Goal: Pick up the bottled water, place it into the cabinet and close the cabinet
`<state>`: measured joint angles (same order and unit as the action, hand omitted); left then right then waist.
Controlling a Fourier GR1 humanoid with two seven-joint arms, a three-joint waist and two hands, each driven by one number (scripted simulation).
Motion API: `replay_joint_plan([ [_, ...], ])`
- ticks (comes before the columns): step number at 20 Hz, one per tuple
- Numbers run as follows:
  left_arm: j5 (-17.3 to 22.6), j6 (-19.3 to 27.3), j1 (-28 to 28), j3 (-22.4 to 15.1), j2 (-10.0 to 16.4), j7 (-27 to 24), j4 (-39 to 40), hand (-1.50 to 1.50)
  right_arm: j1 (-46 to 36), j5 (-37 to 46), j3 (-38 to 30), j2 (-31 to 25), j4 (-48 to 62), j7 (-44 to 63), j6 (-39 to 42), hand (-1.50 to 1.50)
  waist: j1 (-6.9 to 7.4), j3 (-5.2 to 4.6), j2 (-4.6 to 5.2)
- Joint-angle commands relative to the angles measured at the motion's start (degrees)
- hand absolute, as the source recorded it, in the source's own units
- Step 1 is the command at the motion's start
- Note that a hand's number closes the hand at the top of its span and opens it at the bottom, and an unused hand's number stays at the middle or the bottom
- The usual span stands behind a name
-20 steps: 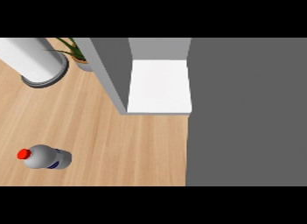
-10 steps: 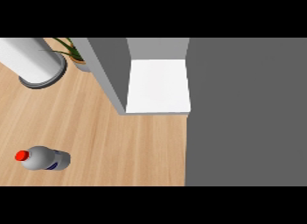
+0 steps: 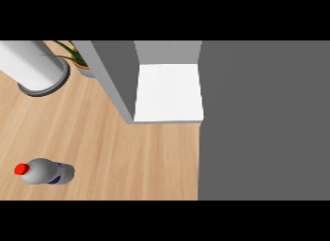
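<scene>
Both robot hands are out of view, so you cannot tell how far either is open or whether it holds anything. Nearest you, the bottled water [image 3: 46, 172] sits on the wooden tabletop [image 3: 126, 155] at lower left, its red cap [image 3: 21, 169] showing. Judge it light, rigid but smooth and apt to slip or roll, so wrap its grey body below the cap. Farther back, well apart from it, the cabinet [image 3: 119, 75] stands open, showing its white shelf [image 3: 168, 94].

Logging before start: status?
Hands: neither in view. Bottle on counter, lower left, untouched. Cabinet open, nothing between them.
</scene>
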<state>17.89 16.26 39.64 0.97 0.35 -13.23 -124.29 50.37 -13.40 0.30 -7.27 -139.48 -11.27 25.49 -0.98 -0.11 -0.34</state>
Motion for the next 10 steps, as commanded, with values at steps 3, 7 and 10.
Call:
replay_joint_plan([
  [3,4.6,-4.8,-5.7,7.0,2.3,-3.5,13.5,-1.5,5.9,-4.6,-2.1,-0.9,-9.7,-0.2,2.1,-1.5,-0.06,-0.01,0.1],
  [7,3.7,-6.1,-8.6,6.5,0.7,-8.0,22.1,-1.5,8.4,-4.8,-0.9,-0.4,-10.4,-0.5,2.7,-1.5,0.16,-0.01,0.21],
  [10,4.5,-6.3,-14.2,8.4,2.4,-6.8,26.6,-1.5,9.0,-4.8,-1.1,0.0,-12.2,-0.2,1.8,-1.5,0.11,-0.02,0.31],
])
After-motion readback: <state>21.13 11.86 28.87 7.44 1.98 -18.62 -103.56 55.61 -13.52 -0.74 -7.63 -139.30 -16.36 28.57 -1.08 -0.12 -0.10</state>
